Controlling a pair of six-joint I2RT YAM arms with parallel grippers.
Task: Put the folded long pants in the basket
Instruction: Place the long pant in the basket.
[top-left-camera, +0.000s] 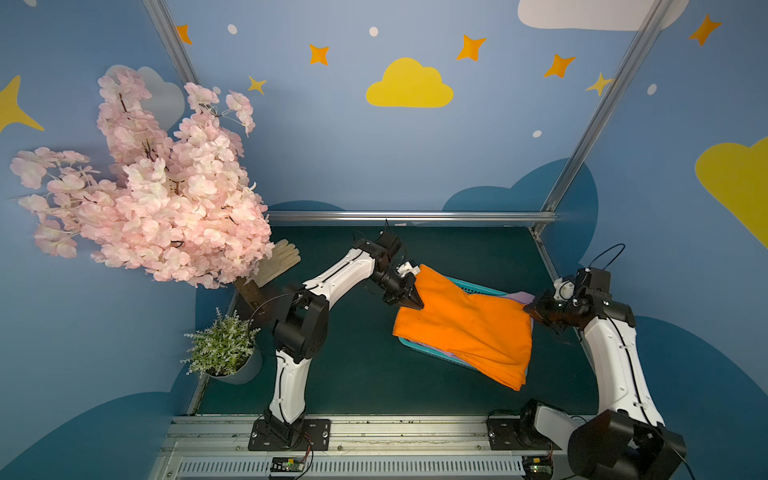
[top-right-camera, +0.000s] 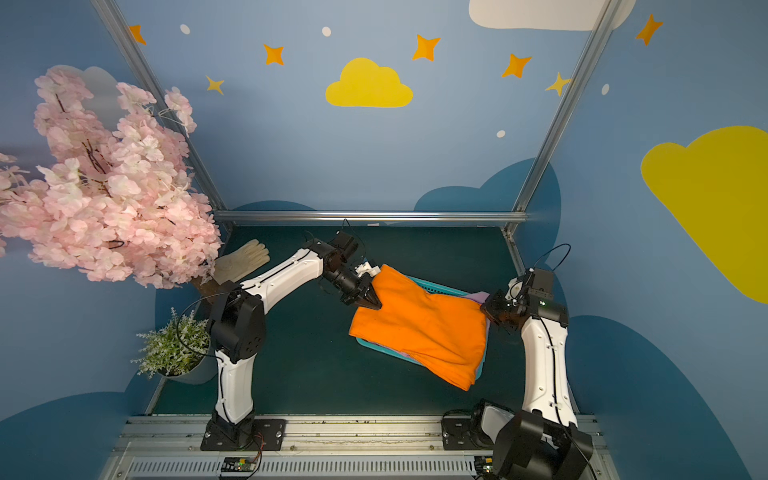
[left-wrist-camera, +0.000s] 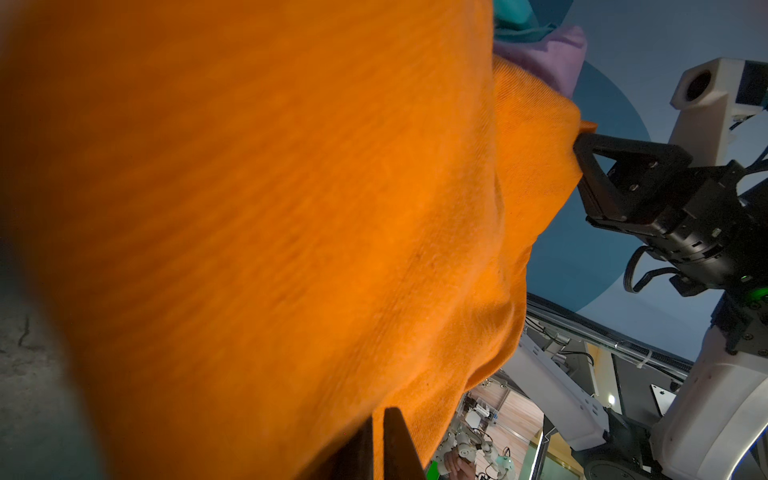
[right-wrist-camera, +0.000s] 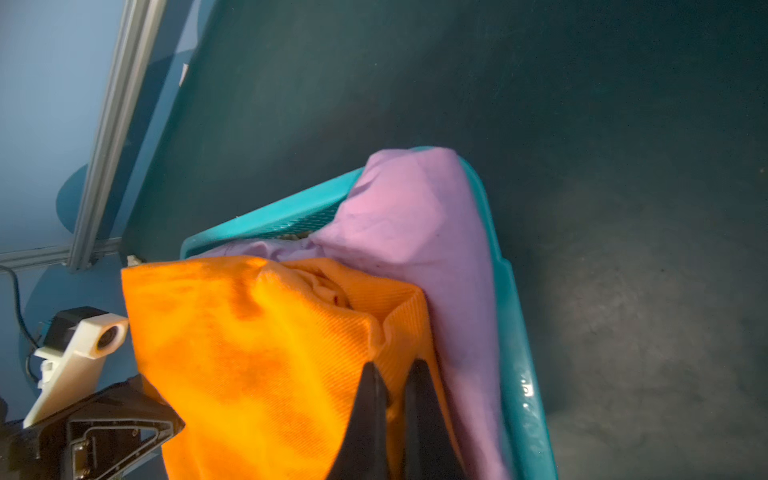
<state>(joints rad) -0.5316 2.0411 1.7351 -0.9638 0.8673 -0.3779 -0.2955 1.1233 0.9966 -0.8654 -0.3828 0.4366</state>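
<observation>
The folded orange cloth pants (top-left-camera: 465, 328) hang stretched between the two arms, over the rectangular turquoise perforated plastic basket (top-left-camera: 471, 286). The basket stands on the dark green surface (top-left-camera: 357, 374) and already holds the folded lilac cloth pants (right-wrist-camera: 415, 216).

The left end effector (top-left-camera: 409, 301) pinches the garment's edge on the left arm's side. In the left wrist view its narrow jaws have orange fabric between them. The right end effector (top-left-camera: 530, 311) is clamped on the opposite corner, and the right wrist view shows cloth bunched between its dark fingers (right-wrist-camera: 370, 415).

In both top views the orange cloth covers most of the basket. Its near corner droops past the near rim and hangs over the surface. Whether the cloth already rests on the lilac pair I cannot tell.

The garment looks light, soft and limp. It sags in the middle and creases at each grip, so it will not keep its fold without support. Two holds at opposite edges suit it, since a single pinch would probably let the layers fall open. The overhanging corner looks likely to end up outside the basket unless the cloth is lowered further towards the far wall.
</observation>
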